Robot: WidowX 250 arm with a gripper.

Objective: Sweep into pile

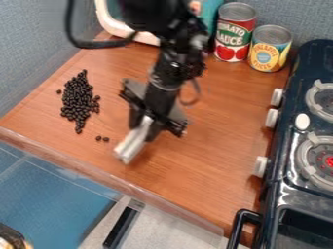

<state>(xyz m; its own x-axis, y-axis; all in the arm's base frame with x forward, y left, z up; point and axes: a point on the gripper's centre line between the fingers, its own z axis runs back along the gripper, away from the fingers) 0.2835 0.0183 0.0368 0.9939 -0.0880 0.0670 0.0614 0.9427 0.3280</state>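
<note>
The black gripper hangs over the middle of the wooden counter, right of the beans, shut on a pale bar-like tool. This tool slants down to the left and is blurred; whether its lower end touches the wood, I cannot tell. Small black beans lie heaped in a long, narrow pile on the left part of the counter. A pair of stray beans sits below the pile, left of the tool and apart from it. Another single bean rests just left of the pile.
A tomato sauce can and a pineapple can stand at the back right. The dark toy stove, with white knobs, borders the right side. Along the front runs the counter's edge; a grey-blue wall rises at the left.
</note>
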